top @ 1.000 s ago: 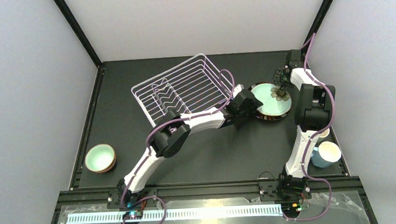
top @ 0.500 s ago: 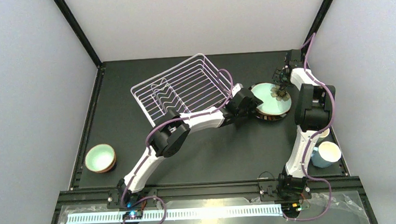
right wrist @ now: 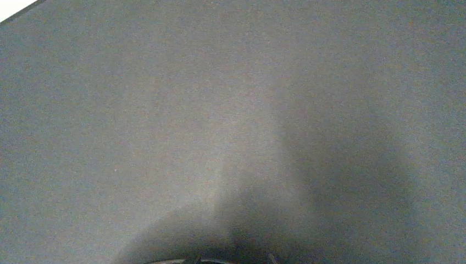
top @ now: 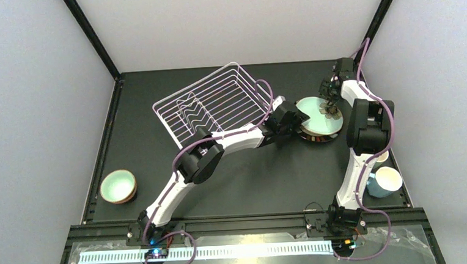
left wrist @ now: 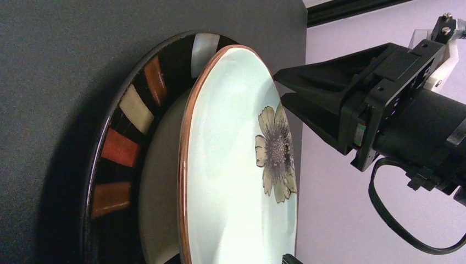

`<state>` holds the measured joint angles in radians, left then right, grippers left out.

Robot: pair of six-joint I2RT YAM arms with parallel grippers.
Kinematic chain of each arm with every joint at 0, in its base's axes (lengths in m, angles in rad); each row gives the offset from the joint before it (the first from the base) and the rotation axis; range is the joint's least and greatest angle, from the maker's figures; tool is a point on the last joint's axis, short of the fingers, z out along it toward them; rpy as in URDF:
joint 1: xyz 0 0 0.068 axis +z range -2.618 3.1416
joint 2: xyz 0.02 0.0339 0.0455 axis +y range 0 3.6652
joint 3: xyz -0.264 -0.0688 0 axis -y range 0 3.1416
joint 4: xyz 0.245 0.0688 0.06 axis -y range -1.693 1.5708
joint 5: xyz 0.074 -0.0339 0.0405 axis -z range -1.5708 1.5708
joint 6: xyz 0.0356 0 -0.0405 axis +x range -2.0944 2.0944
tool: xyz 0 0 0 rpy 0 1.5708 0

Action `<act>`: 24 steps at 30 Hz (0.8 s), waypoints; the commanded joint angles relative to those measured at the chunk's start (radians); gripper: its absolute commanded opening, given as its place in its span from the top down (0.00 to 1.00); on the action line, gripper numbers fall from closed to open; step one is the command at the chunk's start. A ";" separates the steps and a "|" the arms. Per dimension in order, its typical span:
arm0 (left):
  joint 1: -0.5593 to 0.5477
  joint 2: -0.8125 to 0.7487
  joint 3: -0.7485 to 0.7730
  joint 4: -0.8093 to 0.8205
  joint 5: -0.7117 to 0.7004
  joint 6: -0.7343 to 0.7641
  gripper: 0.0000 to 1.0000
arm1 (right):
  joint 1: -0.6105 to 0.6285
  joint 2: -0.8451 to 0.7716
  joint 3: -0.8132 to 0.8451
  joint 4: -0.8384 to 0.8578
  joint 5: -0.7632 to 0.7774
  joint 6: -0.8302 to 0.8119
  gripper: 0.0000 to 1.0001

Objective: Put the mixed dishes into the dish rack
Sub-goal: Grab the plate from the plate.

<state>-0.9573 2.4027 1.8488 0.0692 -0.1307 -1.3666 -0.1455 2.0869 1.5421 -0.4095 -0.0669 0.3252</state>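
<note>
The mint-green flowered plate (top: 322, 117) (left wrist: 236, 165) is tilted up at its left edge over a dark plate with a striped rim (left wrist: 118, 148) (top: 318, 138). My left gripper (top: 299, 123) (left wrist: 231, 260) is shut on the flowered plate's left rim; only its fingertips (left wrist: 289, 259) show. My right gripper (top: 328, 89) (left wrist: 280, 88) hovers just beyond the plate's far edge, its fingers together and holding nothing. The white wire dish rack (top: 211, 106) stands left of the plates with no dishes in it. The right wrist view shows only dark mat.
A mint bowl with a reddish outside (top: 118, 186) sits at the table's left edge. A light blue mug (top: 384, 182) stands at the right edge, with another mug (top: 381, 157) mostly hidden behind the right arm. The left arm lies along the rack's near right side.
My right gripper has drawn back from the flower on the plate toward the far edge. My left gripper has shifted slightly left with the plate, and the rack has edged a little left.
</note>
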 commanded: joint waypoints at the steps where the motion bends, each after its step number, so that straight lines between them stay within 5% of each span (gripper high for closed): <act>1: 0.022 0.054 0.045 0.027 0.017 -0.040 0.01 | 0.037 0.032 -0.038 -0.147 -0.082 -0.003 0.31; 24: 0.026 0.095 0.097 -0.055 0.100 0.005 0.01 | 0.047 0.025 -0.130 -0.116 -0.080 -0.002 0.31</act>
<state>-0.9474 2.4371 1.9114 0.0402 -0.0811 -1.3468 -0.1287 2.0869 1.4769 -0.3237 -0.0917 0.3138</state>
